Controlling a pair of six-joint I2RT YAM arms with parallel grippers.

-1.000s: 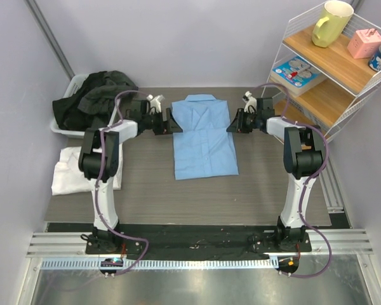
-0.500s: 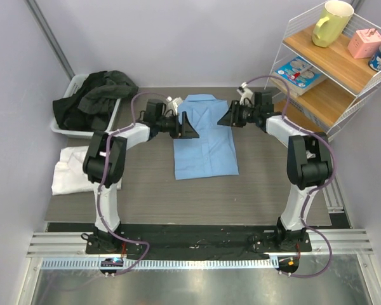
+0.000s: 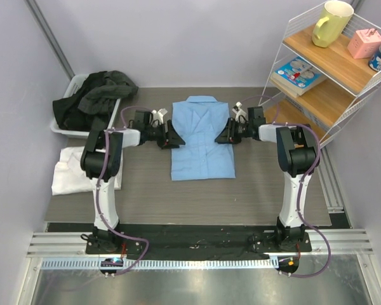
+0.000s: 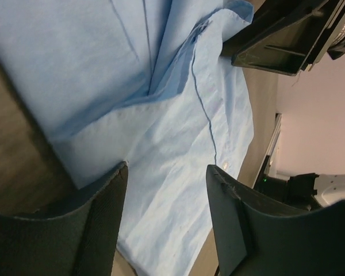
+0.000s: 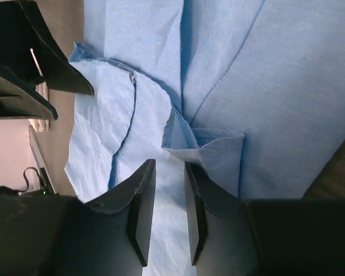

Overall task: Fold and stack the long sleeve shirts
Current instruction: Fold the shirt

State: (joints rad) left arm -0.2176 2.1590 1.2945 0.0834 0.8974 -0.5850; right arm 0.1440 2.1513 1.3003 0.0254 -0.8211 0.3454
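Tabletop [image 3: 197,197] before the blue shirt [image 3: 203,143] lies open; bin [image 3: 62,129] and shelf [image 3: 324,95] flank.

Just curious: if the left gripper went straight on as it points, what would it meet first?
Most likely the light blue shirt, lying just ahead of the left gripper, though depth is unclear.

Table [image 3: 197,197] with blue shirt [image 3: 202,143], probably white shirt [image 3: 70,175], bin [image 3: 68,131]

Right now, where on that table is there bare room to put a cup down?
The widest bare patch is the table strip between the blue shirt and the arm bases. A narrower lane runs between the white shirt and the blue one. Crowded: both shirt sides, where the left claw and right claw sit, and the bin corner.
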